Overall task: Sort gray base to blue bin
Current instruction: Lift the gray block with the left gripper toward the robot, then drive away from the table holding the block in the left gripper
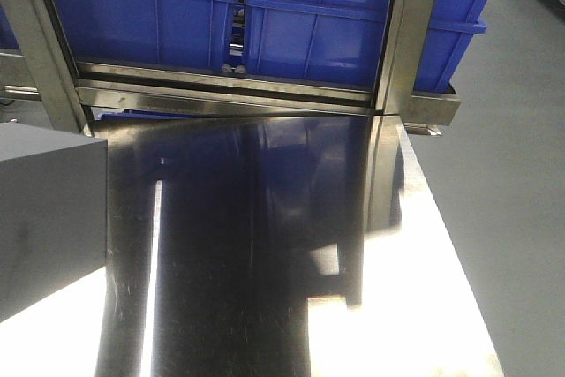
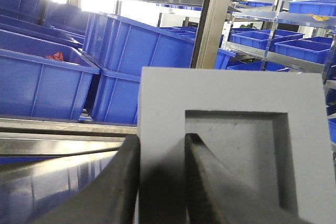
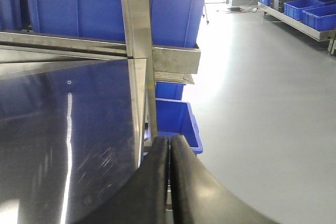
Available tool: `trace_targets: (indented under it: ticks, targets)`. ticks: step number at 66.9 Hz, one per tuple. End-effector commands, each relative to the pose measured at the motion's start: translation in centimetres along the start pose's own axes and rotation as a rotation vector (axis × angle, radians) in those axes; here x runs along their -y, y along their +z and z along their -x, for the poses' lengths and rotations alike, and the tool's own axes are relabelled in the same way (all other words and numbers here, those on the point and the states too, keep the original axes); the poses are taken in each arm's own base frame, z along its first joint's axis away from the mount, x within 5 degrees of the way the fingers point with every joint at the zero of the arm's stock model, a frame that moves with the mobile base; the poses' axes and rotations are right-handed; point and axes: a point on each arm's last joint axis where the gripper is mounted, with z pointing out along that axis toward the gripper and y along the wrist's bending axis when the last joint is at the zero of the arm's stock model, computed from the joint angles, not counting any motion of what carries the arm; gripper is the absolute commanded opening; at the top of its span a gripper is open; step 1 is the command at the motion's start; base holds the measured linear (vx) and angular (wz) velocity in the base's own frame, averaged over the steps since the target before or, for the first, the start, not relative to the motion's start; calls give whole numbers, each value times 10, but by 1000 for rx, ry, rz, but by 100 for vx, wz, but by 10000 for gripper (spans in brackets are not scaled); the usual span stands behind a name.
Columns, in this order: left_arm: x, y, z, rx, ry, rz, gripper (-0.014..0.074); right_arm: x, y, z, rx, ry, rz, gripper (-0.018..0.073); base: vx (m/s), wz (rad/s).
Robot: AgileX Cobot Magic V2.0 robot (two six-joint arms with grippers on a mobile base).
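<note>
**A:** How far along was the sorting?

**B:** I'd say the pick-up was done. The left tool [image 2: 163, 137] was clamped on the gray base [image 2: 231, 93], pinching one wall of it. One finger sat on the outside and the other reached into the square recess.

**A:** Was the block clear of the table?

**B:** I couldn't tell. The table [image 2: 47, 182] showed below the tool, but the block's lower edge was cut off from view.

**A:** And the bin?

**B:** The blue bin [image 2: 152, 51] stood ahead of the left tool, past the table's far edge, among others like it. I couldn't say which one was meant. The block was well short of all of them.

**A:** What about the other arm?

**B:** The right tool [image 3: 169, 139] had its fingers pressed together with nothing between them, over the table's side edge.

**A:** So what remained?

**B:** By my reckoning, most of it: carrying the block forward over a bin's rim and letting it go inside.
</note>
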Motion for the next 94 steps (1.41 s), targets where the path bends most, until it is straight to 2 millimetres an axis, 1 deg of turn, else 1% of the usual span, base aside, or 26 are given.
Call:
trace_targets:
  ticks: [1, 94]
  targets:
    - [5, -2, 18, 123, -9, -32, 2, 0, 1, 5, 52, -16, 0, -5, 0, 0]
    - [5, -2, 18, 123, -9, -32, 2, 0, 1, 5, 52, -16, 0, -5, 0, -1]
